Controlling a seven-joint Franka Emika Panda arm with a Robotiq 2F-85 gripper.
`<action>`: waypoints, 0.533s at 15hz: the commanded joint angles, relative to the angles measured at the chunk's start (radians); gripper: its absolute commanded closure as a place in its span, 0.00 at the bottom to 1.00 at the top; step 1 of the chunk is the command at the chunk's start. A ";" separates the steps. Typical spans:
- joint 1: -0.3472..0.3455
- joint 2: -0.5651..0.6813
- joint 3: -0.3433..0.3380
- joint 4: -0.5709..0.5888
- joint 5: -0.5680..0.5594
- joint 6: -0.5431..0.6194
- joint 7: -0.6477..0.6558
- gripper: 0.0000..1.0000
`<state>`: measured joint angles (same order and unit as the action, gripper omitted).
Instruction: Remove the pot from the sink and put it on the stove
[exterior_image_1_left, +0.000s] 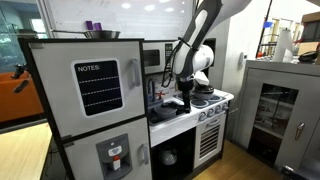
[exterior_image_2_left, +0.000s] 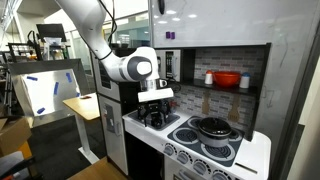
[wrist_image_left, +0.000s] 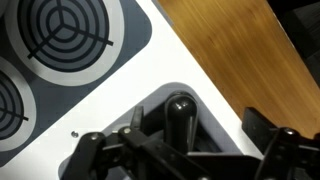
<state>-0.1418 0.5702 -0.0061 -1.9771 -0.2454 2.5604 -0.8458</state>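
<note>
My gripper (exterior_image_2_left: 155, 106) hangs low over the sink (exterior_image_2_left: 150, 120) of a toy kitchen; it also shows in an exterior view (exterior_image_1_left: 184, 98). In the wrist view its fingers (wrist_image_left: 198, 135) are spread wide, open, on either side of a black rounded handle (wrist_image_left: 180, 112) that stands up in the dark sink basin (wrist_image_left: 215, 105). The handle touches neither finger. I cannot tell what the handle belongs to. A dark pot (exterior_image_2_left: 212, 127) sits on a far burner of the stove (exterior_image_2_left: 190, 138); it also shows in an exterior view (exterior_image_1_left: 203, 99).
Two bare burners (wrist_image_left: 62, 28) lie beside the sink on the white counter (wrist_image_left: 120, 80). A red bowl (exterior_image_2_left: 226, 78) stands on the shelf behind the stove. A toy fridge (exterior_image_1_left: 95, 100) stands next to the sink. Wood floor (wrist_image_left: 225, 40) lies beyond the counter edge.
</note>
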 joint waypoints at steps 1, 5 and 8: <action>-0.033 0.029 0.026 0.032 0.011 0.009 -0.050 0.00; -0.036 0.042 0.025 0.043 0.009 0.009 -0.062 0.00; -0.036 0.046 0.023 0.045 0.007 0.013 -0.065 0.25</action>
<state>-0.1528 0.6035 -0.0036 -1.9472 -0.2454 2.5606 -0.8763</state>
